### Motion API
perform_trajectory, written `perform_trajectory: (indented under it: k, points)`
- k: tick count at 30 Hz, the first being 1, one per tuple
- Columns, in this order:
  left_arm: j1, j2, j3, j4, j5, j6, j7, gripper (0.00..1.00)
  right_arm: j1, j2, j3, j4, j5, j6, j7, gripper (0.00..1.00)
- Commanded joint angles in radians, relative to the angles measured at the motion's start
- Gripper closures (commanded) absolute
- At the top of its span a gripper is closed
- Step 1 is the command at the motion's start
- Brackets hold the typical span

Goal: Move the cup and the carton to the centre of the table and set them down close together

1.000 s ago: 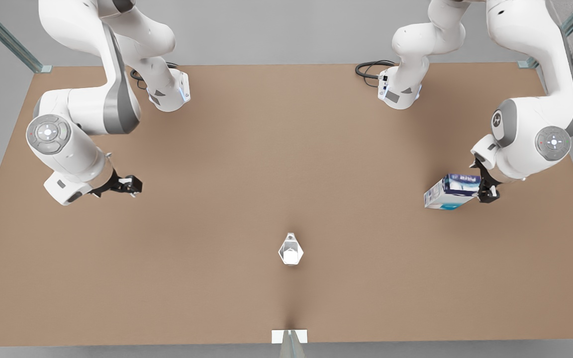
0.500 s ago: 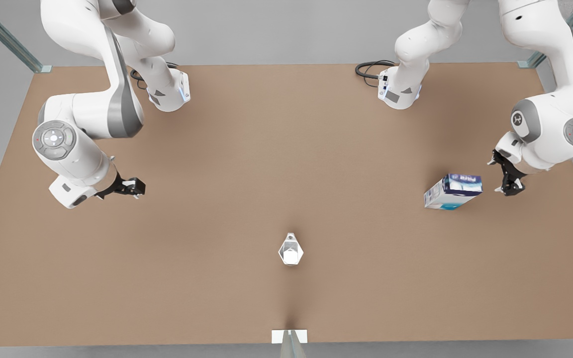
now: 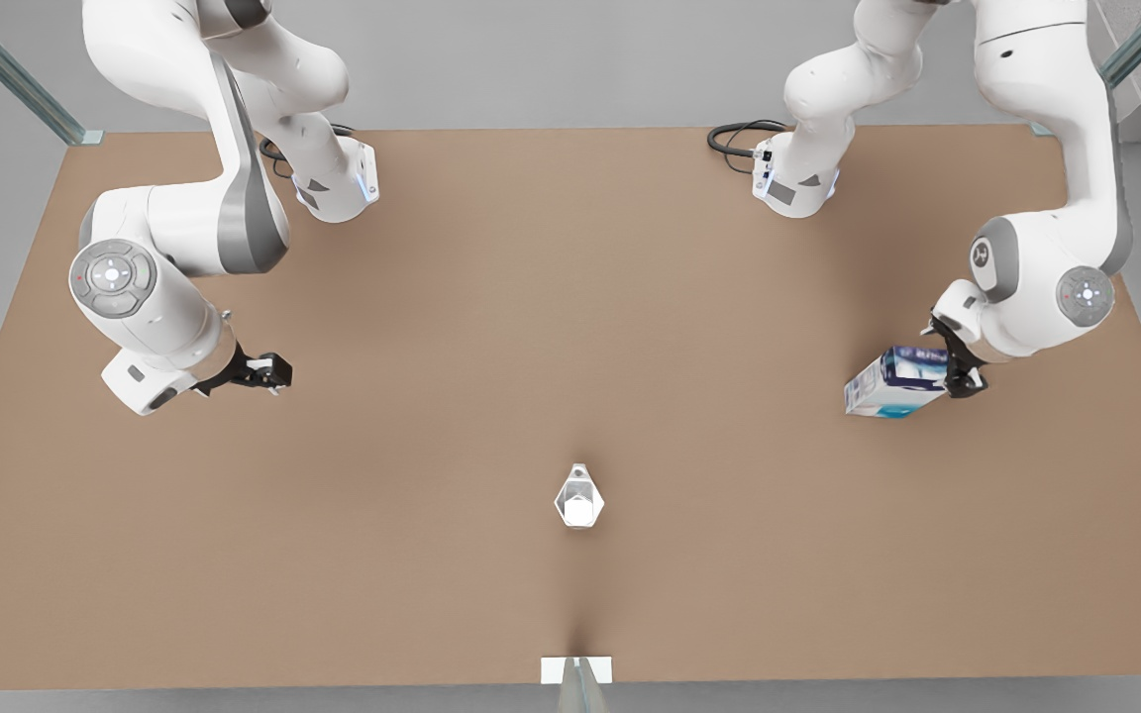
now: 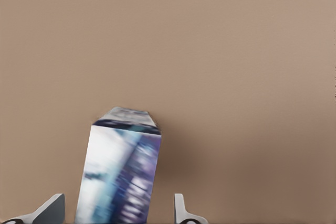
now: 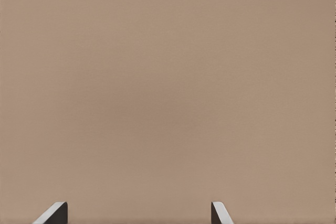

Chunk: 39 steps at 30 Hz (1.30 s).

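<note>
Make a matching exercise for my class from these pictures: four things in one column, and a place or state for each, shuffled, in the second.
Column one:
1. cup
2. carton
3. left gripper
4. right gripper

Column two:
A. open above bare table, at the front view's left
B. open, fingers either side of a box
C. stands alone near the table's front edge, in the middle
D. blue and white, at the front view's right

Pairs: 1-C, 2-D, 3-B, 4-A
</note>
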Motion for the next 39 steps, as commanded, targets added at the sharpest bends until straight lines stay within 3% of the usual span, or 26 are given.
perform_trajectory:
  k: [1, 26, 27, 28, 29, 35, 39]
  points:
    - [-0.012, 0.0, 0.0, 0.0, 0.001, 0.0, 0.0, 0.0, 0.002, 0.0, 0.0, 0.0, 0.0, 0.0, 0.0, 0.0]
    - [0.041, 0.014, 0.001, -0.118, 0.02, 0.134, 0.012, 0.02, 0.0, 0.0, 0.0, 0.0, -0.003, -0.003, 0.0, 0.0]
    - [0.041, 0.017, 0.001, -0.118, 0.021, 0.146, 0.012, 0.14, 0.0, 0.0, 0.0, 0.0, -0.003, -0.003, 0.0, 0.0]
    - [0.04, 0.017, 0.001, -0.118, 0.021, 0.158, 0.012, 0.52, 0.0, 0.0, 0.0, 0.0, -0.003, -0.003, 0.0, 0.0]
    - [0.04, 0.015, 0.001, -0.118, 0.021, 0.16, 0.012, 0.66, 0.002, 0.0, 0.0, 0.0, -0.003, -0.003, 0.0, 0.0]
    - [0.032, 0.006, 0.0, -0.095, 0.021, 0.158, 0.012, 0.69, 0.0, -0.003, 0.0, 0.0, -0.003, -0.006, 0.0, 0.0]
    - [0.029, -0.023, -0.061, 0.032, 0.018, 0.066, -0.002, 0.69, 0.0, -0.002, 0.0, 0.0, -0.003, -0.003, 0.0, 0.0]
